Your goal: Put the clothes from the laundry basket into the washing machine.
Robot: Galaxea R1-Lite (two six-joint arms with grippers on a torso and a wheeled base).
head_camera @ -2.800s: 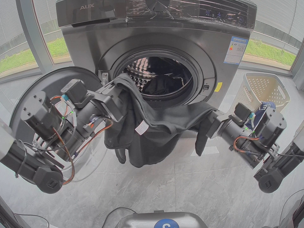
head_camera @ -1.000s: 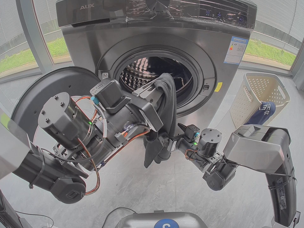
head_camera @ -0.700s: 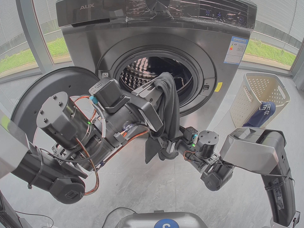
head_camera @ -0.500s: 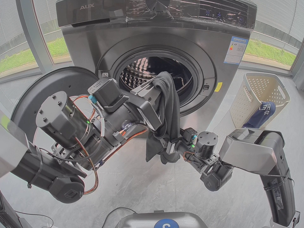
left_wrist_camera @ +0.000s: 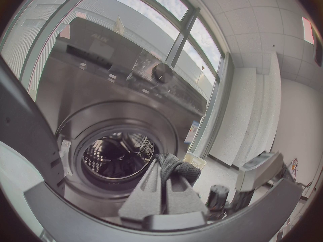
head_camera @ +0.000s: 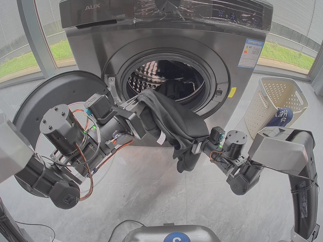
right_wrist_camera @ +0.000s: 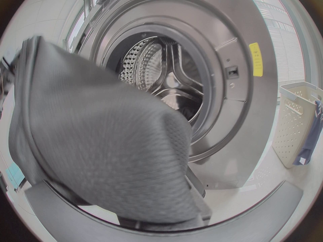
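Note:
A dark grey garment [head_camera: 175, 123] hangs stretched between my two grippers, just in front of the washing machine's open drum [head_camera: 165, 81]. My left gripper [head_camera: 138, 105] is shut on its upper end, and the cloth [left_wrist_camera: 176, 167] bunches over the closed fingertips [left_wrist_camera: 153, 185]. My right gripper [head_camera: 198, 145] is shut on the lower right end, below the drum's rim, with a fold dangling under it. In the right wrist view the garment [right_wrist_camera: 101, 145] drapes over the fingers, with the drum [right_wrist_camera: 165, 74] behind it. Dark clothing [head_camera: 176, 88] lies inside the drum.
The round door [head_camera: 57, 91] stands swung open to the left, behind my left arm. A cream laundry basket [head_camera: 282, 94] leans on the floor right of the machine, with a blue garment [head_camera: 279, 116] over its edge. Grey tiled floor lies in front.
My left gripper has dropped and pulled back to the left. My right gripper has risen and moved right, so the garment, which hung straight down, now spreads between them.

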